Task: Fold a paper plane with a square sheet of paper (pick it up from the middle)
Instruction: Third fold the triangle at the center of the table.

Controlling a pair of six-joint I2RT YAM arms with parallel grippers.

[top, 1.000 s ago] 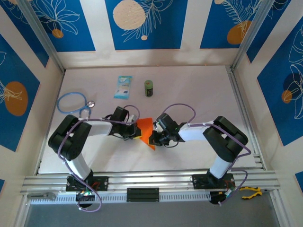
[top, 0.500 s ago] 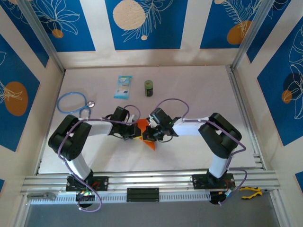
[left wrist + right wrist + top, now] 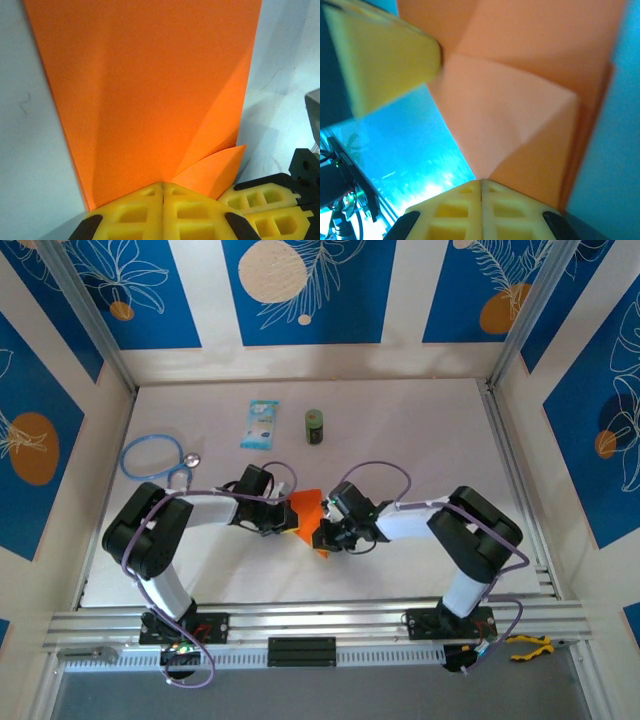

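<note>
While left gripper and right gripper both clamp tight on it, partly folded orange sheet sits between them, long axis straight ahead of left gripper; both equally near.

Bright, even overhead light; right wrist view blurred, perhaps colour-shifted

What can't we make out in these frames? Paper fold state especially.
Top view: fold layout of the orange paper is too small to read and partly covered by the left gripper and right gripper.
Left wrist view: the paper's far edge is cut off at the frame top; its gripped edge hides behind the yellow fingers.
Right wrist view: blurred; the paper runs off the top.
Top view: print on the light-blue packet is too small.
</note>
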